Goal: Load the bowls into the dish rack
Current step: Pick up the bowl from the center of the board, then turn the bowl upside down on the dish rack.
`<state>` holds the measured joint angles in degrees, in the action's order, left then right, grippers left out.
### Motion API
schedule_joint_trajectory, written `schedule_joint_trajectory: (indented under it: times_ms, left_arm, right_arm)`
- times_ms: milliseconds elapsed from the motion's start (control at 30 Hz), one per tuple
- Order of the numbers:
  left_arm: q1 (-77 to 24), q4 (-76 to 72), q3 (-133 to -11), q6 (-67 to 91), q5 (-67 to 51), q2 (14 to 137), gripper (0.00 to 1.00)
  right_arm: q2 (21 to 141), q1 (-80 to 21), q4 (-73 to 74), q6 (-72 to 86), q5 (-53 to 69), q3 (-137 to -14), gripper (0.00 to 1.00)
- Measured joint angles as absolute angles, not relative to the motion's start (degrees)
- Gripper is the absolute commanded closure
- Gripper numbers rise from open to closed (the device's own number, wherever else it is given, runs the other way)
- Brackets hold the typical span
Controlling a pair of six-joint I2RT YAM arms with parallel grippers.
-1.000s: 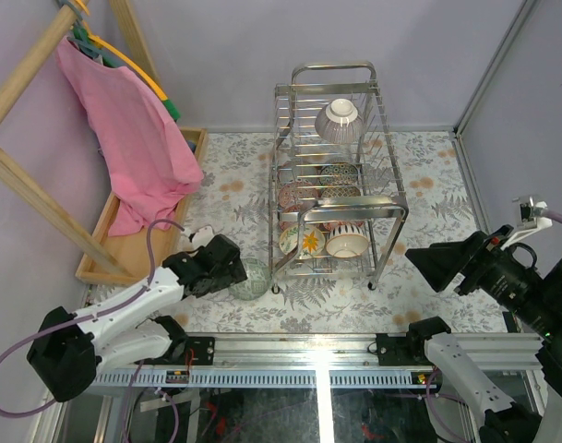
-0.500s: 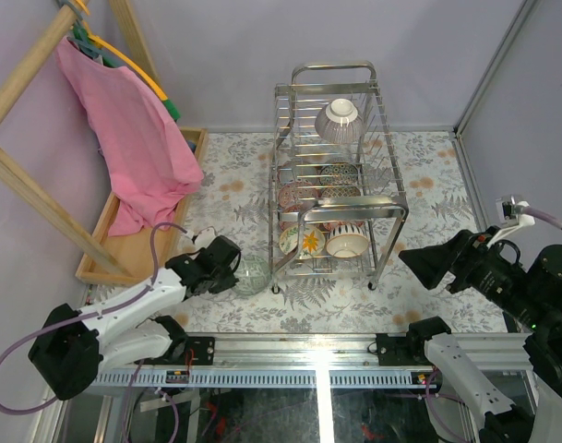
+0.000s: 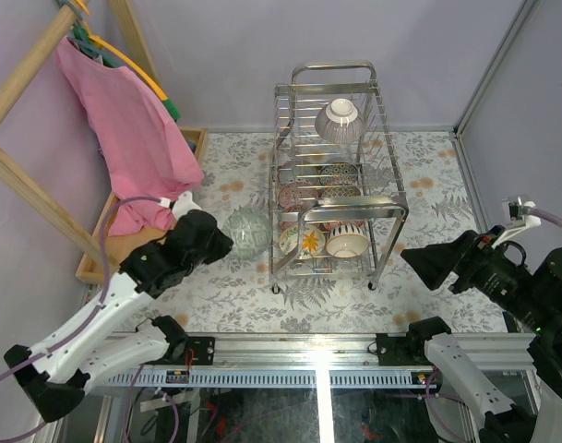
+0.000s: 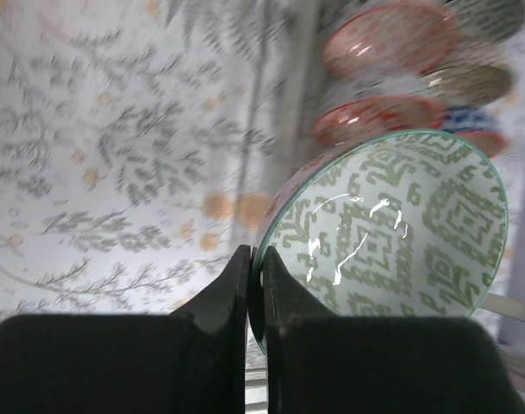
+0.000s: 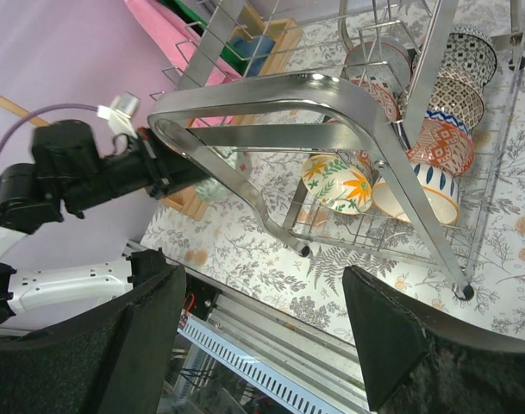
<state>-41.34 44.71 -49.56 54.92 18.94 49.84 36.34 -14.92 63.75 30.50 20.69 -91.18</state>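
My left gripper [image 3: 225, 242] is shut on the rim of a green-patterned bowl [image 3: 249, 231], held tilted in the air just left of the dish rack [image 3: 354, 207]. In the left wrist view the fingertips [image 4: 255, 255] pinch the bowl [image 4: 391, 233] at its edge, with red-patterned bowls [image 4: 391, 39] behind it in the rack. An upturned grey bowl [image 3: 339, 120] rests on the rack's upper tier and several bowls [image 3: 347, 243] sit in the lower tier. My right gripper [image 3: 419, 262] hangs open and holds nothing to the right of the rack [image 5: 314, 95], its fingers wide apart [image 5: 264, 285].
A pink cloth [image 3: 133, 138] hangs from a wooden frame at the back left, over a shallow wooden tray [image 3: 96, 268]. Purple walls close the back and right sides. The metal mounting rail [image 3: 317, 351] runs along the near edge.
The left gripper closed on the green bowl where it stood on the table and lifted it up and back, beside the rack. The right arm barely moved.
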Motion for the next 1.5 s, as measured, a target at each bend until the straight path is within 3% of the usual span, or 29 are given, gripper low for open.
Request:
schedule_joint_trajectory:
  times_ms: [433, 800, 1500]
  left_arm:
    - [-41.52, 46.41, -79.13, 45.84, 21.26, 53.39, 1.00]
    - [-41.80, 36.95, -97.76, 31.22, 16.45, 66.52, 1.00]
    - [-55.48, 19.84, -105.60, -1.67, 25.39, 79.72, 1.00]
  right_arm:
    - [39.35, -14.92, 62.22, 31.18, 22.26, -94.41, 0.19]
    - [44.10, -14.92, 60.05, 31.55, 25.17, -104.36, 0.19]
    - [45.98, -14.98, 62.87, 31.24, 21.89, -115.18, 0.19]
